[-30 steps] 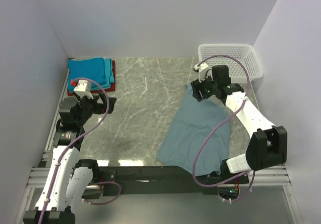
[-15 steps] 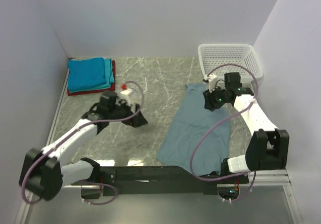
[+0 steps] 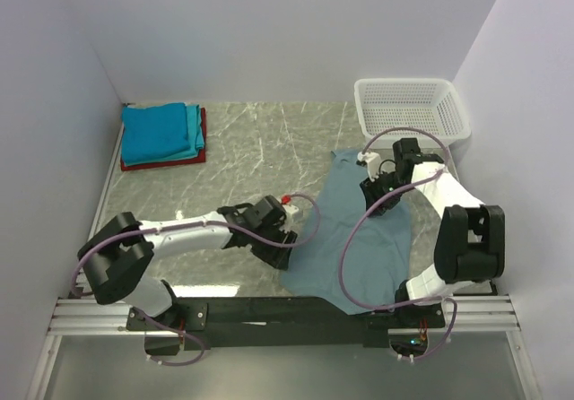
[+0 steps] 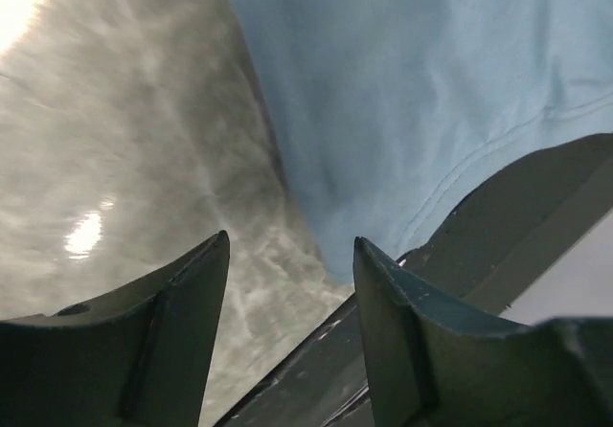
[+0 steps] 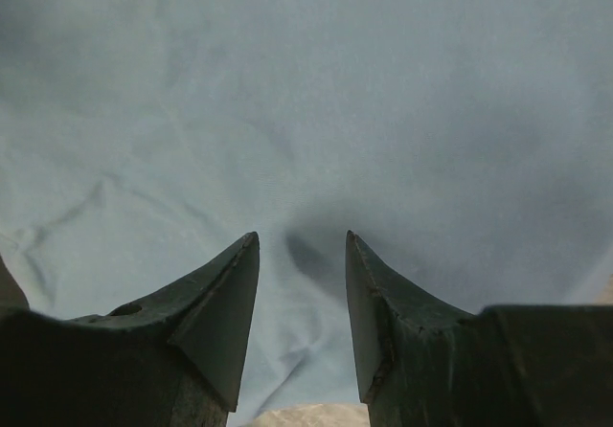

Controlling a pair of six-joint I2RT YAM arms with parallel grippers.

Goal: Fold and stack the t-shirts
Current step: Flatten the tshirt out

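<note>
Both claws are seen partly open, with nothing held. The left gripper (image 3: 287, 249) is stretched low across the table, just beside the shirt's near left corner. Bare marble, the shirt's edge and the dark front rail are framed beyond its parted fingers (image 4: 182, 331). The right gripper (image 3: 374, 201) is held over the shirt's far right part, jaws parted above smooth cloth, with no fold seen pinched.

A grey marbled table (image 3: 251, 158) is shown from above. On its right half the large dusty grey-blue t-shirt (image 3: 381, 247) is spread flat and unfolded, its near hem reaching the dark front rail (image 3: 269, 308). Its long axis is laid from near edge to far side, leaning slightly rightward as it goes away. Which end is the collar cannot be told.

At the far left corner a stack of folded t-shirts (image 3: 161, 131) is placed, bright blue over teal over red. A white mesh basket (image 3: 408, 83) is set at the far right corner.

The step in hand is judged to be the first fold of the spread shirt, with grasps being set up. For the next move, an edge would need to be pinched by each claw, then lifted evenly and carried across.
</note>
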